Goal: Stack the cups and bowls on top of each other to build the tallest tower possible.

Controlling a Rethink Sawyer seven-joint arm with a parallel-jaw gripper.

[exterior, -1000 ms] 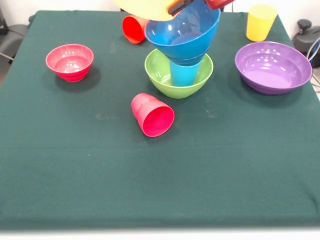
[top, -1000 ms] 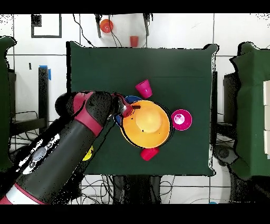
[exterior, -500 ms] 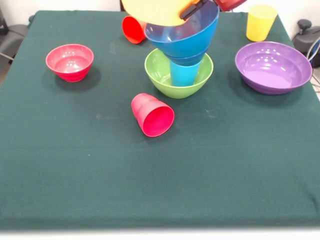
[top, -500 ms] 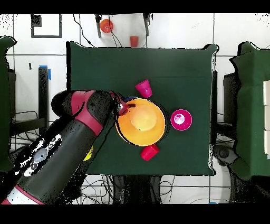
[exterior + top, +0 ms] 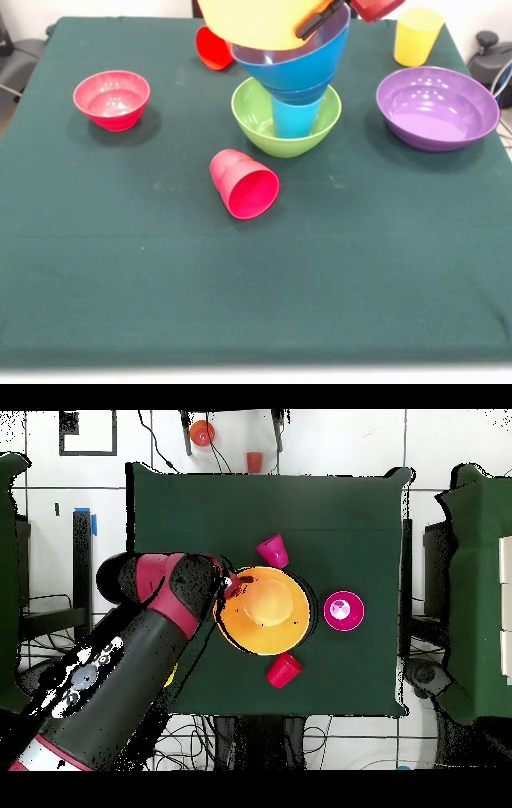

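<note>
My gripper (image 5: 318, 18) is shut on the rim of the huge orange-yellow bowl (image 5: 254, 19) and holds it tilted right over the tower. The tower is the medium blue bowl (image 5: 293, 70) on the light blue cup (image 5: 294, 120), which stands in the green bowl (image 5: 258, 120). I cannot tell if the orange-yellow bowl touches the blue one. In the overhead view the orange-yellow bowl (image 5: 264, 609) hides the tower, with the gripper (image 5: 228, 582) at its left rim. One red cup (image 5: 243, 184) lies on its side in front. The small dark blue bowl is out of view.
A small red bowl (image 5: 112, 98) sits at the left, a wide purple bowl (image 5: 437, 106) at the right, an upright yellow cup (image 5: 417, 35) behind it, and a second red cup (image 5: 211, 46) lies behind the tower. In the overhead view my arm (image 5: 120, 674) covers the table's left side.
The gripper has carried the orange-yellow bowl sideways until it sits centred over the blue bowl; the arm shifted with it. Nothing else moved.
</note>
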